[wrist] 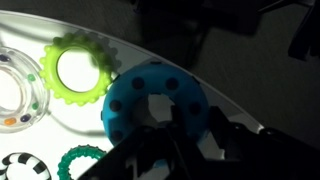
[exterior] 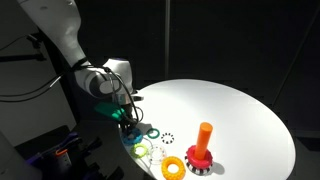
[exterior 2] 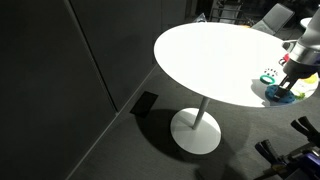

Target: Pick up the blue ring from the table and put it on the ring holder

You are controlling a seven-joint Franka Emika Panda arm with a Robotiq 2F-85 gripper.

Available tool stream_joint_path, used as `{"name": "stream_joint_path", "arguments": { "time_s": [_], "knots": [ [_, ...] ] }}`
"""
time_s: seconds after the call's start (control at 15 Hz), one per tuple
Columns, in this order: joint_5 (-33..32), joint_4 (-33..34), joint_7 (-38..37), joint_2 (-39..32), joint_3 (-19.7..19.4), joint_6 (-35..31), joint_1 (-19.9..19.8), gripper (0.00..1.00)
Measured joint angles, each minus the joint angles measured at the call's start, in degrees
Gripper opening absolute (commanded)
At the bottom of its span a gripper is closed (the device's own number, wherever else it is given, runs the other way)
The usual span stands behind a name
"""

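Note:
The blue ring [wrist: 135,100] lies near the edge of the white table [wrist: 100,25], big in the wrist view. My gripper [wrist: 196,128] is down on it. One finger is in the ring's hole, the other is outside the rim, and both press the near rim. In an exterior view the gripper [exterior: 128,117] is low at the table's edge [exterior: 230,100] with cyan between its fingers. In another exterior view the gripper [exterior 2: 288,86] stands over the blue ring [exterior 2: 277,95]. The ring holder [exterior: 203,142], an orange peg on a red base, stands apart from it.
A yellow-green toothed ring [wrist: 75,68], a clear ring [wrist: 15,95], a black-and-white ring [wrist: 22,166] and a small dark-green ring [wrist: 80,160] lie beside the blue one. The thick orange ring [exterior: 174,168] lies near the holder. The table edge [wrist: 240,108] runs close past the gripper.

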State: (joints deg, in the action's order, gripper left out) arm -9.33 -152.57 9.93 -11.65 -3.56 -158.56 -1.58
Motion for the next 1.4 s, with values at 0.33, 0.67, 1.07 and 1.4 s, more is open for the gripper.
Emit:
{"name": "stream_joint_path", "arguments": {
  "time_s": [0.33,0.67,1.07,1.4],
  "knots": [
    [-0.1,0.7,0.0,2.6,-1.1,0.5,-0.3,0.11],
    [-0.4,2.4,0.1,7.6,-2.3,5.2,-1.8,0.11],
    [-0.4,7.7,2.5,10.0,-3.1,15.1,-4.2,0.11],
    [-0.4,14.2,5.2,10.0,-4.4,22.7,-6.1,0.11]
  ]
}}
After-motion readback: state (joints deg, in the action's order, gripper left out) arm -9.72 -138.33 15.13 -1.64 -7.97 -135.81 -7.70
